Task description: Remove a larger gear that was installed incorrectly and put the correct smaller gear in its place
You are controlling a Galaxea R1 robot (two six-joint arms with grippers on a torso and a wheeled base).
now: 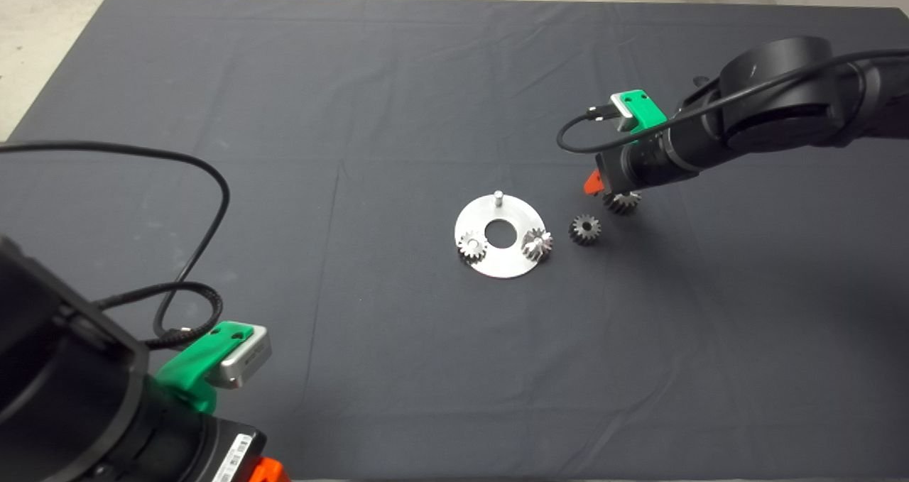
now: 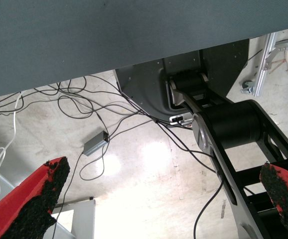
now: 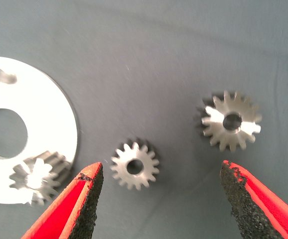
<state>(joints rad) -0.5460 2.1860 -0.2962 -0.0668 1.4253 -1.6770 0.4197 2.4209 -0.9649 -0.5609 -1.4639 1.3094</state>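
The right gripper hangs over the mat with its 2 red fingers spread wide and nothing between the black pads. Just below that gap, in the right wrist view, lies the smaller gear, flat on the dark mat with its centre hole showing. The larger gear lies flat too, a little apart from it and nearer the other finger — its teeth are coarser and its face broader. From the head view the 2 loose gears sit side by side just to the right of a round metal plate, the smaller gear closer to the plate and the larger gear partly tucked under the right gripper, whose black arm reaches in from the right edge. The plate has a big centre hole, 1 bare upright pin at its far edge, and 2 small gears seated on it — one on the left, one on the right. The left gripper waits at the lower left corner, off the mat, fingers wide apart and empty; its wrist view shows cables on the floor and a black frame.
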